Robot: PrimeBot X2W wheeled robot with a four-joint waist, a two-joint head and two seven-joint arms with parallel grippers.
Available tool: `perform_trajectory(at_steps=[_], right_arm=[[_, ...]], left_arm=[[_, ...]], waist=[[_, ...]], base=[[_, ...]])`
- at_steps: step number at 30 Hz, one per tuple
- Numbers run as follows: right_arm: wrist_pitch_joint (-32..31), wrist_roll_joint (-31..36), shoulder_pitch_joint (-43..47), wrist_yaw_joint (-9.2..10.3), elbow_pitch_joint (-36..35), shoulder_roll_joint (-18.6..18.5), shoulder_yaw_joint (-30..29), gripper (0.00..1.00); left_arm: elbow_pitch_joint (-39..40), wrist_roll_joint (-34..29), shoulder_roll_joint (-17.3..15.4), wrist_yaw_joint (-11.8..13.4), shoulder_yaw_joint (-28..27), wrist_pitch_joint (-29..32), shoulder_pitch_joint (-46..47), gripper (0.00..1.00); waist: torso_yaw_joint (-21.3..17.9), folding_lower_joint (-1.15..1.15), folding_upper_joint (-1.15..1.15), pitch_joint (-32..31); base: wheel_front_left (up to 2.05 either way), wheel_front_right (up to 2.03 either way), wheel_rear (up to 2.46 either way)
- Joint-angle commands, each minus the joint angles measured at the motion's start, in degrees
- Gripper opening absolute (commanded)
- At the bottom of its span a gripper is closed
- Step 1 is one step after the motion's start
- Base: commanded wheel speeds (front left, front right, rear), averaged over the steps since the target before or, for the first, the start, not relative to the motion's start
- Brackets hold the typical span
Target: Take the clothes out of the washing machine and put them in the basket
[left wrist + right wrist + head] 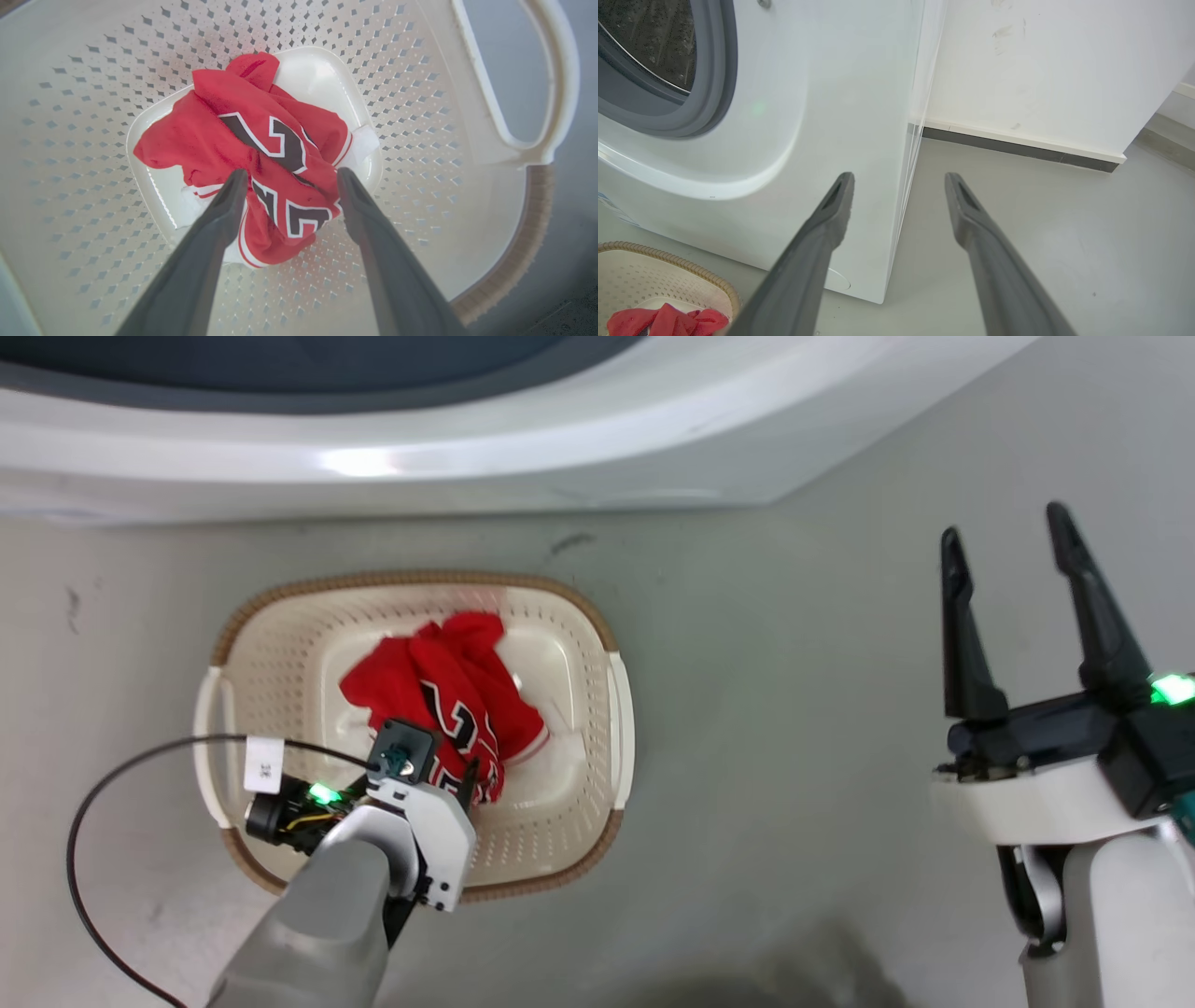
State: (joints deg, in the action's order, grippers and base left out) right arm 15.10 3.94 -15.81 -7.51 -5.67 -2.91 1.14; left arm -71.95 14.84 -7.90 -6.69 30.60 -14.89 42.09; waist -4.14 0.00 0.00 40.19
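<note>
My left gripper hangs inside the basket with its two fingers spread wide, pinching nothing. The clothes lie bunched on the basket's base right beneath it. They make a red heap with the numbered jersey on top, and one fold of that jersey sits in the gap between my fingers. I cannot tell whether the cloth touches either finger.

That is my main worry. If I lift away and a fold catches on a fingertip, the jersey could ride up with me and slip over the low rim onto the floor. The black cable looping off my wrist crosses the basket's handle side, so it might hook there and drag the basket askew.

My right gripper is well off to the side, fingers apart and empty, pointing toward the washing machine. I see just an edge of its drum, so I cannot say whether a garment is left in there. Calling the job done now might leave one behind.
</note>
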Motion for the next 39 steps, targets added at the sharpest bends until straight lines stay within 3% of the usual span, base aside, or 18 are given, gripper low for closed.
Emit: perform_trajectory(at_steps=[1, 7, 18, 30, 36, 39], right_arm=[[0.1, 0.2, 1.2, 0.05, 0.4, 0.1, 0.2, 1.0], [0.1, 0.4, 4.5, 0.04, 1.7, 0.1, 1.1, 1.0], [0.1, 0.0, 9.5, 0.04, 3.3, 0.1, 1.3, 1.0], [0.1, -0.3, 11.7, 0.04, 3.6, 0.1, 2.5, 1.0], [0.1, -0.8, 10.8, 0.04, 3.3, 0.1, 3.2, 1.0], [0.1, -1.4, 9.1, 0.04, 2.8, 0.1, 3.8, 1.0]], left_arm=[[2.1, 0.4, 0.2, 0.5, -0.5, -0.4, -1.7, 1.0], [11.1, 1.0, -1.1, 2.6, -3.1, -0.3, -8.7, 1.0], [33.3, -0.7, -1.8, 7.8, -13.6, -0.3, -22.1, 1.0], [45.9, -4.4, -1.1, 7.8, -21.1, -0.3, -26.8, 1.0], [46.6, -5.5, -0.9, 6.7, -23.6, -0.3, -22.2, 1.0], [43.1, -6.7, -2.3, 6.2, -24.9, -0.3, -14.3, 1.0]], waist=[[1.1, 0.0, 0.0, -4.7], [2.5, 0.0, 0.0, -11.6], [4.2, 0.0, 0.0, -20.9], [4.1, 0.0, 0.0, -25.1], [2.6, 0.0, 0.0, -24.2], [0.3, 0.0, 0.0, -21.5]], base=[[0.0, 0.0, 0.0], [0.0, 0.0, 0.0], [0.0, 0.0, 0.0], [0.0, 0.0, 0.0], [0.0, 0.0, 0.0], [0.0, 0.0, 0.0]])
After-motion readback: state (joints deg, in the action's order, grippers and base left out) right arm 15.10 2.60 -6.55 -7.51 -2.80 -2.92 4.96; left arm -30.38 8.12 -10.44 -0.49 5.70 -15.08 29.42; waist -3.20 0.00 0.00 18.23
